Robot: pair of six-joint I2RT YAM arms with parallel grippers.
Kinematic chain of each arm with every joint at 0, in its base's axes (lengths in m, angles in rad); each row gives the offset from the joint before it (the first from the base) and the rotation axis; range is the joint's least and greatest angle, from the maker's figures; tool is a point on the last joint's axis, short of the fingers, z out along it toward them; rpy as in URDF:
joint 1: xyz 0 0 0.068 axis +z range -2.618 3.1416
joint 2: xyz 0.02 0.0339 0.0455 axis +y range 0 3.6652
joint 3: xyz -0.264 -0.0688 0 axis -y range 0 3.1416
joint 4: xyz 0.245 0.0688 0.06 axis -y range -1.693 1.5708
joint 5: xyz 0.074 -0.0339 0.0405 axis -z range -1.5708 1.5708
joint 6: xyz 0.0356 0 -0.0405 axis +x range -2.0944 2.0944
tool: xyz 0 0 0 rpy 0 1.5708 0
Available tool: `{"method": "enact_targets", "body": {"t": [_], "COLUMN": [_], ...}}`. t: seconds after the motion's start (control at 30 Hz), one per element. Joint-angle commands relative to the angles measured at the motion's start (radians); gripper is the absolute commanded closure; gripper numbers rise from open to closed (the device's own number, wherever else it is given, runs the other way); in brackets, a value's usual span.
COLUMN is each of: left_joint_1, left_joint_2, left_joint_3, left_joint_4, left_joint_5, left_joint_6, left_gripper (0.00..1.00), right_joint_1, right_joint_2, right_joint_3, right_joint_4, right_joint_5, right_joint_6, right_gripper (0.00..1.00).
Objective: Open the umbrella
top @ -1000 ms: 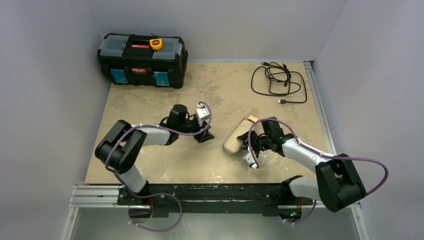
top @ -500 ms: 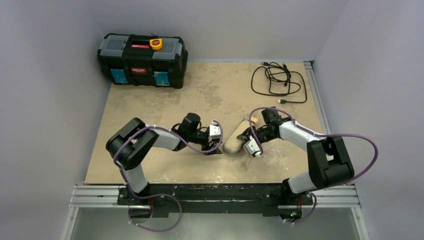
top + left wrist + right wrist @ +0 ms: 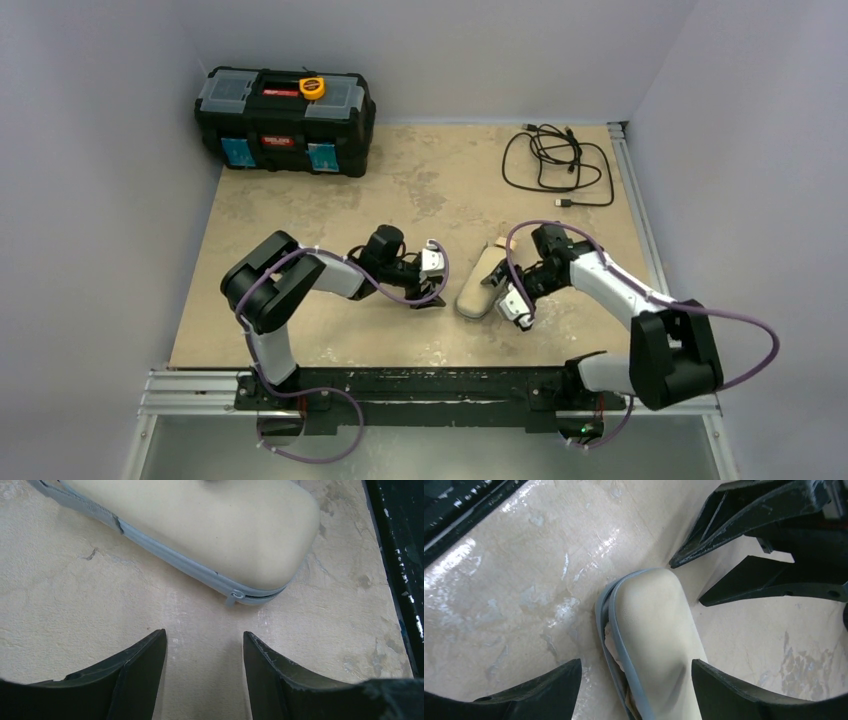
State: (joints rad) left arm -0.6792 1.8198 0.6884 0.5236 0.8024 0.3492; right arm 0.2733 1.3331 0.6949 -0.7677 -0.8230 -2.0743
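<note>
Listing what you have on the table point(image 3: 300, 230) at this moment.

Item 1, the umbrella point(image 3: 478, 288): lies flat near the middle of the table, between the two arms, inside a partly unzipped smooth beige cover edged with a grey zip point(image 3: 165, 555). In the right wrist view the zip gapes at the rounded end and something pale and crinkled shows inside. No canopy, shaft or handle is plain to see.

Item 2, left gripper point(image 3: 204, 639): fingers parted, nothing between them, low over the table just beside the cover. It faces the zip pull point(image 3: 231, 598), which is probably why you have it there, since the pull is the way in.

Item 3, right gripper point(image 3: 636, 664): spread wide, straddling the cover from the other side, not clamped on it. It is likely placed to steady the cover while the zip is drawn.

Item 4, bystanders: black toolbox point(image 3: 285, 120) at the far left corner and coiled cable point(image 3: 555, 160) at the far right, both well apart from the work.

Progress, as a judgement: early. You must get the umbrella out of the cover before you can open it.
</note>
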Motion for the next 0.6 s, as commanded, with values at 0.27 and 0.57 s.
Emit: {"method": "enact_targets", "body": {"t": [0.27,0.57], "left_joint_1": [-0.021,-0.079], "left_joint_2": [-0.034,-0.017], "left_joint_3": [0.027,0.019], "left_joint_4": [0.055,0.123], "left_joint_5": [0.023,-0.012], "left_joint_6": [0.011,-0.012], "left_gripper": [0.44,0.49], "right_joint_1": [0.0,-0.001], "right_joint_2": [-0.309,-0.048], "right_joint_3": [0.081,0.41], "right_joint_4": [0.025,0.116], "right_joint_5": [0.064,0.344], "right_joint_6": [0.529,1.598], "right_gripper": [0.27,0.44]}}
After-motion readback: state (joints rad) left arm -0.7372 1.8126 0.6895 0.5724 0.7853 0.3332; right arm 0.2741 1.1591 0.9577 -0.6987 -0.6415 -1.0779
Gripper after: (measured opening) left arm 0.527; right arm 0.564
